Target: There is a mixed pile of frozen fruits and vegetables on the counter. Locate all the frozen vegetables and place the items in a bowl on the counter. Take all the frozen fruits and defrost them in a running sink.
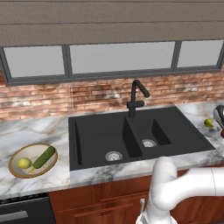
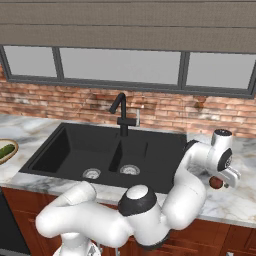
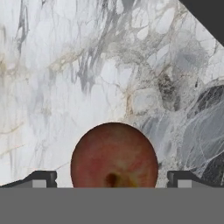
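- Gripper [image 3: 112,179] spread wide, gripping nothing, a finger on each side of the small dark red ball [image 3: 113,156].
- Ball lies on the white-grey veined marble counter [image 3: 65,87], right of the matte black sink [image 2: 107,150].

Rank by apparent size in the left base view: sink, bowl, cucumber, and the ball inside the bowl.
1. Sink
2. Bowl
3. Cucumber
4. Ball

All four lie at a similar distance, so the order is clear.
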Available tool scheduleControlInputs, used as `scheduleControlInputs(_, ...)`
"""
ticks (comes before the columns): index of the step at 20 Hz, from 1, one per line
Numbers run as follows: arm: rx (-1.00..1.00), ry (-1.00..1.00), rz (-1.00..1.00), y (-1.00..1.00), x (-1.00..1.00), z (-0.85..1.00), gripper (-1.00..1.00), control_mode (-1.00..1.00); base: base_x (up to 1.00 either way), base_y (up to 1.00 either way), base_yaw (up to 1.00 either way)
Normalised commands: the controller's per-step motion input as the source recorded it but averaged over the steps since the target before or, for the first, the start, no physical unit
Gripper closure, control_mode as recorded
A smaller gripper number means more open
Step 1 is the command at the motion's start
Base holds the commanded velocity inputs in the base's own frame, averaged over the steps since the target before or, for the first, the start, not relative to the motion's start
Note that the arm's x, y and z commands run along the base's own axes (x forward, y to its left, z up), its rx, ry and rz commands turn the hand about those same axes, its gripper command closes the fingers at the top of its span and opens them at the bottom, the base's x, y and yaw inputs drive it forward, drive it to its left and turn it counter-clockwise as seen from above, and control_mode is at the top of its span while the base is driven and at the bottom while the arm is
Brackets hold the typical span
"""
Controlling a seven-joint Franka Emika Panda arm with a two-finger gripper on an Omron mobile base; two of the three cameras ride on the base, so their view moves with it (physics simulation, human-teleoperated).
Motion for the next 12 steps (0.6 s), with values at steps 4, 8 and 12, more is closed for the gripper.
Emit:
scheduleControlInputs(4, -0.02, -0.02, 0.00, 0.07, -0.09, -0.39, -1.00, -1.00, 0.00, 0.00, 0.00)
scheduleControlInputs(8, -0.01, -0.01, 0.00, 0.19, -0.05, -0.38, 1.00, -1.00, 0.00, 0.00, 0.00)
scheduleControlInputs(12, 0.00, -0.08, 0.00, 0.03, -0.01, -0.04, 1.00, -1.00, 0.00, 0.00, 0.00)
